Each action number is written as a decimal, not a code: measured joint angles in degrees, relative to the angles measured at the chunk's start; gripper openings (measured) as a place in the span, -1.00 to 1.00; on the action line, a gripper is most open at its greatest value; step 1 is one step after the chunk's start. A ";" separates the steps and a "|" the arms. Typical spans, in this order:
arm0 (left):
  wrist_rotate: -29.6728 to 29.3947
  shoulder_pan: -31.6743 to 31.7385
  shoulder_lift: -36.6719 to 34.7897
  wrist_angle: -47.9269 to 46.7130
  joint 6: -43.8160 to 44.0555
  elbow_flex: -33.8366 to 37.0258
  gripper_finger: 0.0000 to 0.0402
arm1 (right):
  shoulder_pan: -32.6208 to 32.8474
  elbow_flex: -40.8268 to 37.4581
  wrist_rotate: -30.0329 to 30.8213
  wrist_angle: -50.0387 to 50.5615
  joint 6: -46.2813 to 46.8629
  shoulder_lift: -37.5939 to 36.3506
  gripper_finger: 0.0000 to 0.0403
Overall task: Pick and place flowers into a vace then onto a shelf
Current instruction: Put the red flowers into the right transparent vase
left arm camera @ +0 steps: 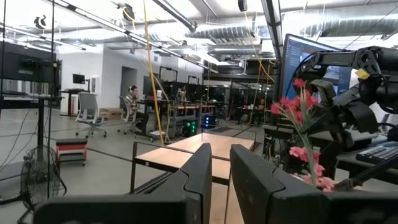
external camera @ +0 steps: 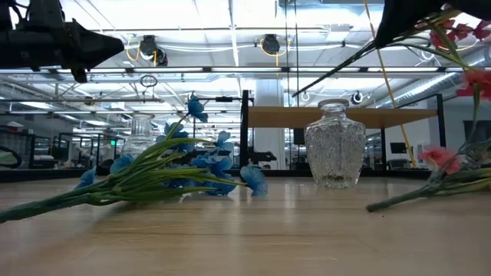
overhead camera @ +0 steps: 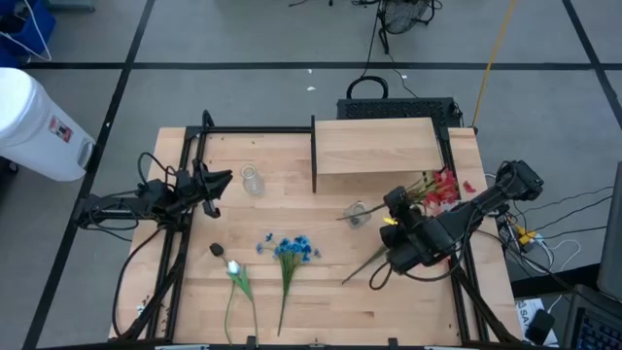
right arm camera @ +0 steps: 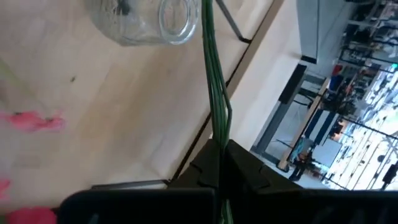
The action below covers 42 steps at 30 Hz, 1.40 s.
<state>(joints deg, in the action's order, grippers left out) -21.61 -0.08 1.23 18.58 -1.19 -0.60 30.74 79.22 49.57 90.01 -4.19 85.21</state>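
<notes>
My right gripper (overhead camera: 393,208) hovers to the right of a small glass vase (overhead camera: 357,214), shut on a spray of red-pink flowers (overhead camera: 442,188). The spray's green stalks (right arm camera: 211,68) run out past the vase's mouth (right arm camera: 174,15). A second pink stem (external camera: 437,180) lies flat on the table beneath that arm. The blue bunch (overhead camera: 292,248) and the white bud (overhead camera: 233,266) lie on the table's near half. The pale shelf (overhead camera: 379,146), with a dark upright panel (overhead camera: 313,156) at its left end, stands at the far edge. My left gripper (overhead camera: 220,181) waits above the left side, fingers narrowly open. My right gripper pinches the spray's bundled green stalks (right arm camera: 216,127) between its two fingers (right arm camera: 245,165), partway along their length. The fingers lie across the stalks. The spray is lifted clear of the table, tilted, with its blossoms (external camera: 460,34) behind the gripper and its bare ends (external camera: 307,86) toward the vase.
A second glass vase (overhead camera: 253,180) stands near my left gripper. A small dark object (overhead camera: 216,250) lies beside the white bud. Black frame rails (overhead camera: 185,224) run along the table's sides. Bare wood (overhead camera: 321,311) lies along the near edge.
</notes>
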 joint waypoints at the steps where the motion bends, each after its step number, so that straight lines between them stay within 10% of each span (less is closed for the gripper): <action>1: 0.00 0.01 -0.01 -0.09 0.00 0.00 -0.68 | -0.59 0.00 -0.12 0.01 -0.16 0.00 -1.00; 42: 0.50 0.01 0.01 -4.36 3.45 0.00 -0.68 | -4.33 0.07 -9.63 0.03 6.36 -7.91 -1.00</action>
<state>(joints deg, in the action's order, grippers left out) -21.10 -0.06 1.23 14.22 2.26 -0.60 26.41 79.29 39.94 90.04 2.17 77.30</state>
